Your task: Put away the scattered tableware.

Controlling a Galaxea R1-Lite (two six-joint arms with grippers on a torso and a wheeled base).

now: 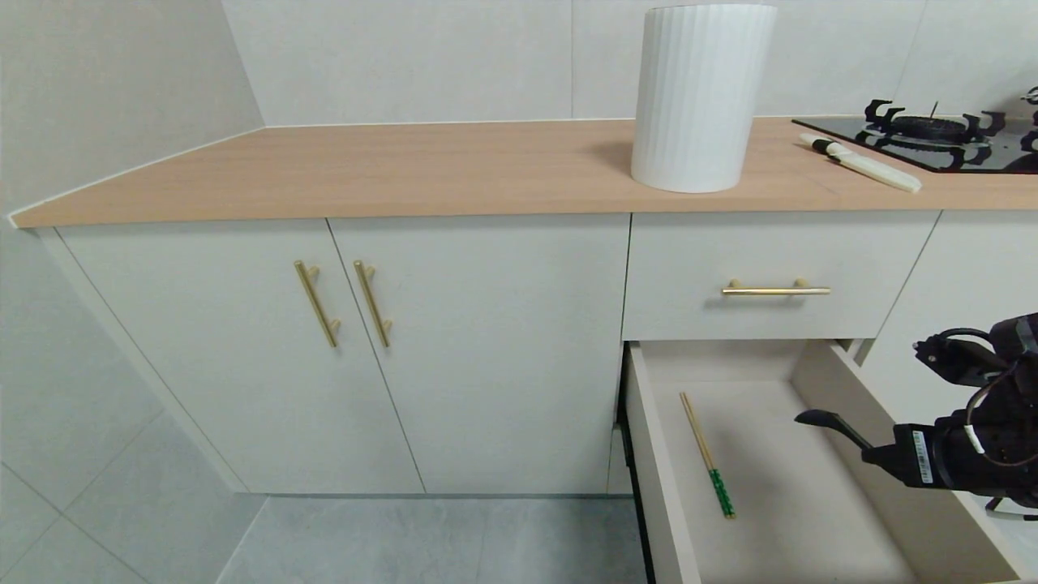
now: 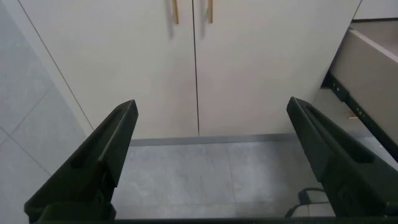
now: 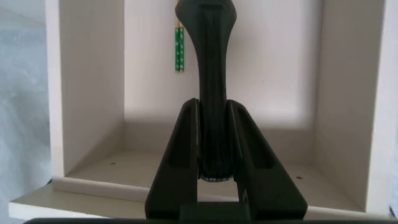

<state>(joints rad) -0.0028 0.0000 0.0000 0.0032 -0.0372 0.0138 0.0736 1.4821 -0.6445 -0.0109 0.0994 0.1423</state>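
**Black spoon held over the open drawer**

The right gripper [image 1: 880, 454] [image 3: 214, 155] hangs above the open drawer [image 1: 649, 438] [image 3: 87, 93], its jaws clamped on the handle of a black spoon [image 1: 823, 420] [image 3: 208, 74], whose broad end points out over the drawer floor. A pair of chopsticks [image 1: 707, 454] [image 3: 178, 43] with green ends lies inside the drawer, near its left wall. On the counter [image 1: 405, 170] a knife [image 1: 864, 162] lies just beside the stove [image 1: 924, 134], with a white ribbed canister [image 1: 699, 97] nearby. The left gripper [image 2: 211, 109] is low in front of the cabinet doors [image 2: 249, 62], jaws wide and holding nothing.
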